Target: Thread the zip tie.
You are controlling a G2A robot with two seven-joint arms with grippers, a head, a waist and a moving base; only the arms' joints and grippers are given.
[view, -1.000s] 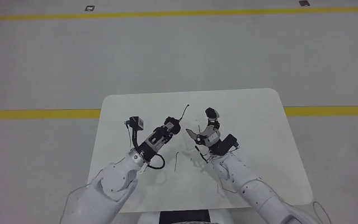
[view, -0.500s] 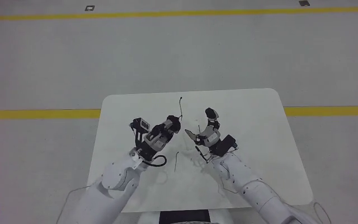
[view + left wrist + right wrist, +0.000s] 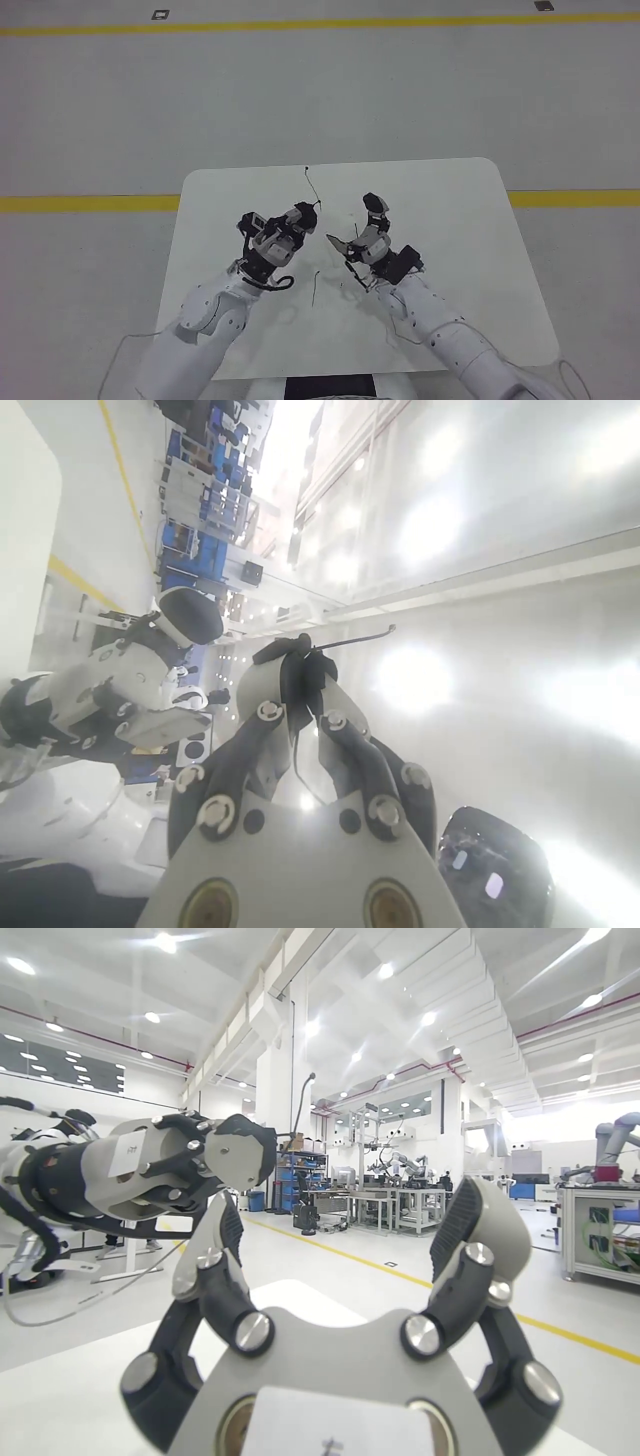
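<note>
My left tool is clamped shut on the zip tie, lifted off the surface around its middle. From the top view one end of the strap pokes away toward the far edge. The left wrist view shows the same stretch jutting out past my fingertips, with the rest trailing back between the fingers toward the wrist. That free far end carries a small knob, which I take to be the head, though it is too small to be sure.

My right tool sits just to the right of the left one. Its fingers are spread wide with nothing between them, and it faces the strap.

So I judge the pick-up to be done and the threading itself not yet begun. I see no loop, and neither end is fed through the other. What is left is for my right tool to take the loose end, bend it round and feed it into the head.
</note>
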